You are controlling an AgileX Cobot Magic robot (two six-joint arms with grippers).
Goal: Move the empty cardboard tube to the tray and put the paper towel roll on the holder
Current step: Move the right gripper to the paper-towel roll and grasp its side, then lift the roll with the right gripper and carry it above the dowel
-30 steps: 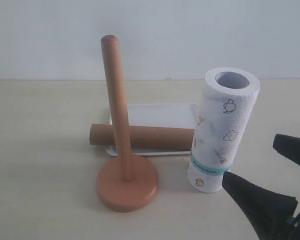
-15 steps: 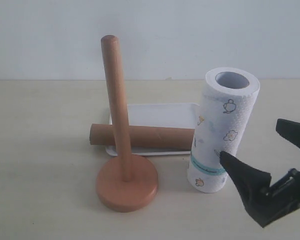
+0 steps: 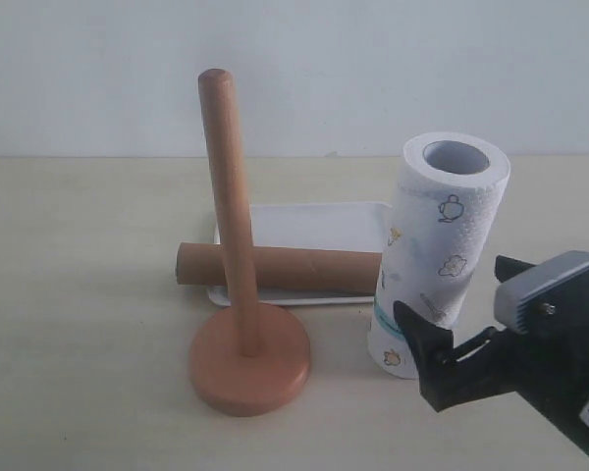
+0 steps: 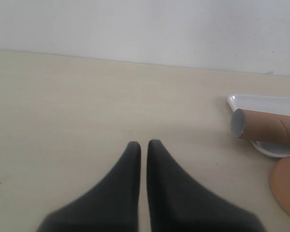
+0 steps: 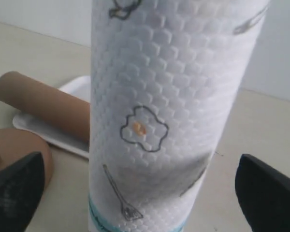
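The paper towel roll [image 3: 442, 245] stands upright on the table, teal band near its foot, right of the tray [image 3: 314, 224]. My right gripper [image 3: 455, 292] is open, and its fingers flank the lower part of the roll [image 5: 169, 111] without touching it. The empty cardboard tube [image 3: 294, 268] lies on its side across the front of the tray. In front of it stands the wooden holder [image 3: 248, 371], its post bare. My left gripper [image 4: 144, 143] is shut with nothing in it, well above bare table, left of the tube's open end [image 4: 239, 123]. It is out of the exterior view.
A pale wall runs behind the table. In the right wrist view the tube [image 5: 43, 108], the tray's edge [image 5: 75, 87] and the holder's base [image 5: 19, 145] lie just beyond one finger [image 5: 14, 188].
My right gripper has come in from the lower right toward the roll, and its open fingers now sit either side of the roll's lower part. Nothing else has moved.
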